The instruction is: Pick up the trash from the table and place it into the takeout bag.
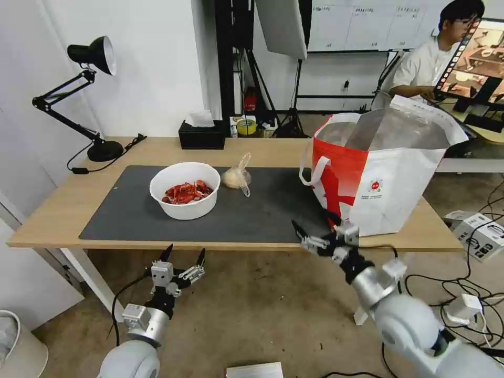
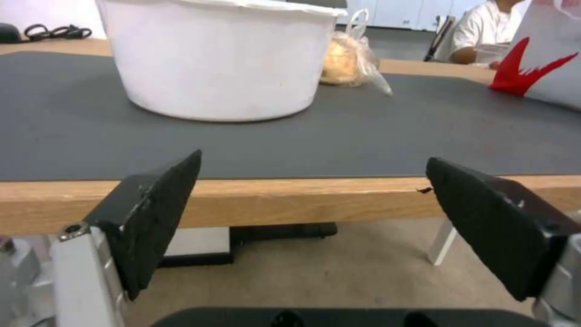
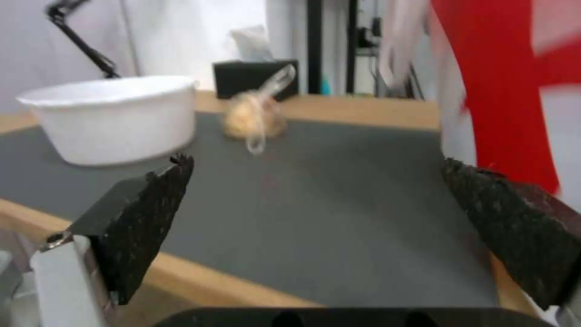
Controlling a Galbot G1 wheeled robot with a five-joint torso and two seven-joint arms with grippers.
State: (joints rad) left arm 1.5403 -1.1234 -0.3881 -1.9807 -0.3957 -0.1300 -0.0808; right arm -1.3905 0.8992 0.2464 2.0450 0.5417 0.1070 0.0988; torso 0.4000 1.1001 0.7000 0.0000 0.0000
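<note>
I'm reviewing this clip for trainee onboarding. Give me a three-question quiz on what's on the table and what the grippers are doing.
1. True or false: the left gripper grips the white bowl.
2. The knotted clear bag lies: A) inside the takeout bag, B) on the dark mat beside the bowl, C) on the floor.
3. Fill in: the right gripper hovers at the table's near edge with fingers ____.

Key: 1 false; 2 B; 3 open.
</note>
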